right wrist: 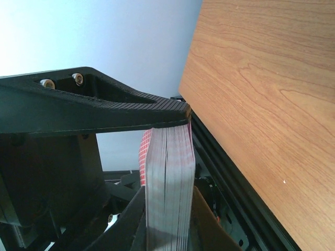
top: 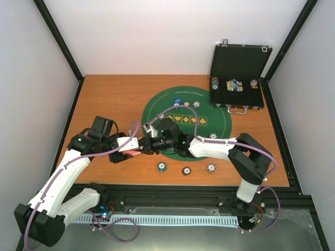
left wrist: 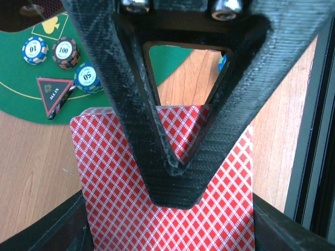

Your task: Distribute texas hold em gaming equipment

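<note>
The left gripper (left wrist: 175, 177) has its two black fingers closed across the width of a red-backed, diamond-patterned deck of playing cards (left wrist: 118, 183). The right gripper (right wrist: 168, 157) is clamped on the same thick deck of red-backed playing cards (right wrist: 167, 204), held on edge between its upper and lower fingers (the card edges show as a grey stack).

The two grippers meet tip to tip above the brown wooden table (top: 110, 99), at the left rim of the round green felt mat (top: 212, 117) and closer to the table's near edge than its far one. Bare wood runs from that rim out to the table's left edge.

Three small round poker chips (top: 186, 171) lie in a row on the wood just off the mat, beside the near edge and its black frame rail (top: 209, 194). Three more chips (left wrist: 65, 52) sit on the mat next to a dark red-edged triangle (left wrist: 54, 94) near the mat's rim. An open black hinged case (top: 238, 63) stands at the far right corner.
</note>
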